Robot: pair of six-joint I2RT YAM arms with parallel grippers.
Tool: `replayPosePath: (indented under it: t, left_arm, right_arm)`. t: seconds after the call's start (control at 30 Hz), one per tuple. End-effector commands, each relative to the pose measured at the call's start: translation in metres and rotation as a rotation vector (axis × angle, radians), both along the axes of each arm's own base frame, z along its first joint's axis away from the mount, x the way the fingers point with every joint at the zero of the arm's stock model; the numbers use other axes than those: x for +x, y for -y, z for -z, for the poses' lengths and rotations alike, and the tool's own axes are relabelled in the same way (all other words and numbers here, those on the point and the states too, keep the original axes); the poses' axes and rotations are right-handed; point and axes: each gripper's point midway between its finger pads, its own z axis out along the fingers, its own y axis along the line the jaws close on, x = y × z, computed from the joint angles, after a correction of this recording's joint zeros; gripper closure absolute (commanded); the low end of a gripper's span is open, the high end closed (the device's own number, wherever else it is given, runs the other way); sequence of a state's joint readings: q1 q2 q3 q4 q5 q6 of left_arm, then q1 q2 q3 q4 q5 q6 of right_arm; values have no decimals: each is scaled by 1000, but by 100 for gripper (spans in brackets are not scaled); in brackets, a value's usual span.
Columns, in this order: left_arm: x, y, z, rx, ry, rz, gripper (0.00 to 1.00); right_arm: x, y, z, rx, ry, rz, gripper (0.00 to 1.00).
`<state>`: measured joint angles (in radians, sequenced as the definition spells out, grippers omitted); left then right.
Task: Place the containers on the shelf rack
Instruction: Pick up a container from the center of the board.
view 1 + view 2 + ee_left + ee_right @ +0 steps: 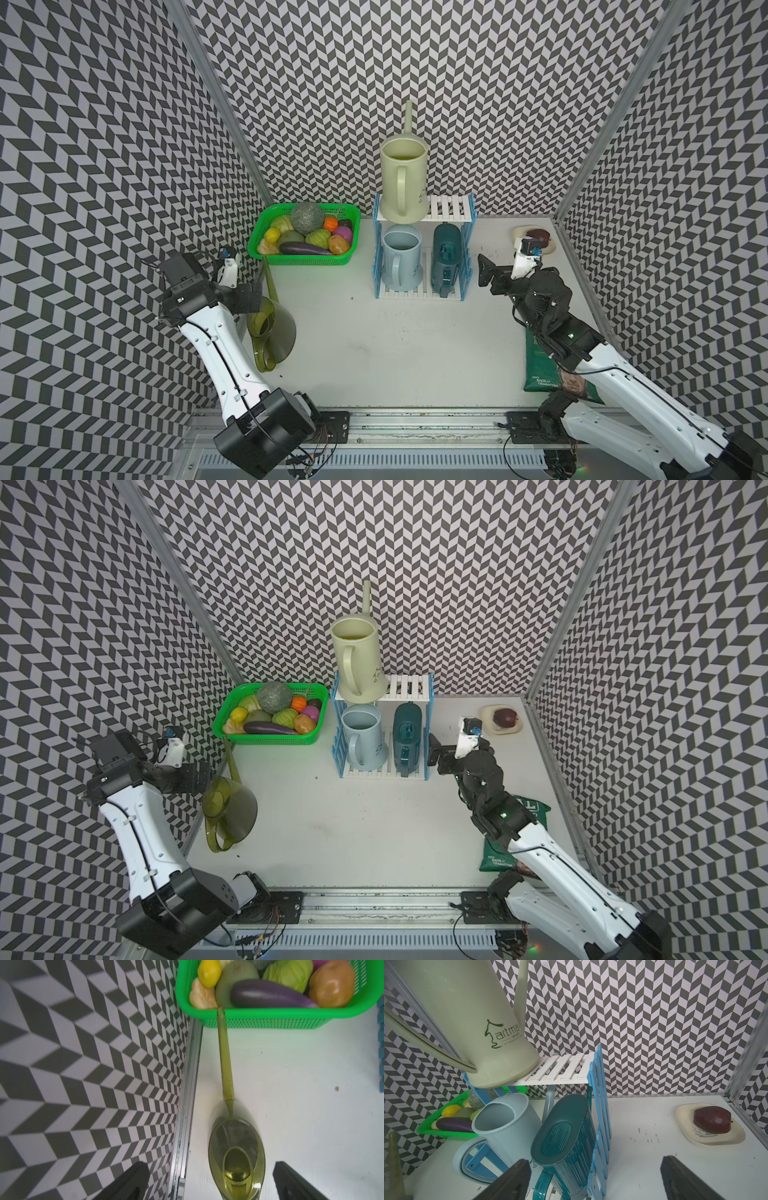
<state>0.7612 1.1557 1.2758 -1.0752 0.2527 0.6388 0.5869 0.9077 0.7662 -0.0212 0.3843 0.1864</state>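
The shelf rack (451, 208) stands at the back centre in both top views. A cream container (403, 183) sits on the left half of its top shelf, and the right half is bare. On the lower shelf, a light blue container (401, 257) stands beside a dark teal one (446, 257). A translucent olive-green container (272, 332) stands on the table at the left wall, its spout tip (220, 1011) at the basket. My left gripper (253, 299) hangs open over its rim, touching nothing. My right gripper (488, 274) is open and empty just right of the rack's blue side panel (600, 1105).
A green mesh basket (305, 259) of fruit and vegetables sits left of the rack. A cream dish (550, 247) with a dark red fruit lies at the back right. A green bag (540, 361) lies under my right arm. The wall rail (185, 1105) runs close beside the olive container.
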Motion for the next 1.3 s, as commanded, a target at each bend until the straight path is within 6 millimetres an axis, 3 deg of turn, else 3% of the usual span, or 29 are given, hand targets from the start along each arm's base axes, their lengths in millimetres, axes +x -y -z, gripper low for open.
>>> replayPosePath:
  t: [0.0,0.13,0.27,0.47,0.6,0.7,0.83,0.97,1.1,1.27]
  left_arm:
    - [-25,8,9,33,-29,87,0]
    - [-52,11,39,12,-97,83,0]
    - [-66,26,67,-27,-141,103,0]
    - [-73,38,93,-53,-159,122,0]
    - [-71,31,118,-31,-166,90,0]
    - [-68,31,133,-7,-160,127,7]
    - [-59,34,135,60,-105,169,17]
    - [-48,34,128,120,-38,202,35]
    - [-33,35,122,125,-4,232,45]
    - [-16,35,130,92,-9,276,54]
  right_arm:
    - [3,-5,-13,14,44,-15,0]
    - [7,-7,-9,5,38,-14,0]
    - [9,-9,-6,-5,30,-12,0]
    - [10,-9,-4,-10,28,-10,0]
    - [10,-10,-2,-10,24,-17,0]
    - [10,-9,-1,-13,20,-16,0]
    - [8,-9,-1,-7,17,-16,0]
    - [7,-8,-2,11,18,-15,0]
    - [6,-9,1,28,6,-23,0]
    - [5,-12,5,38,-8,-36,0]
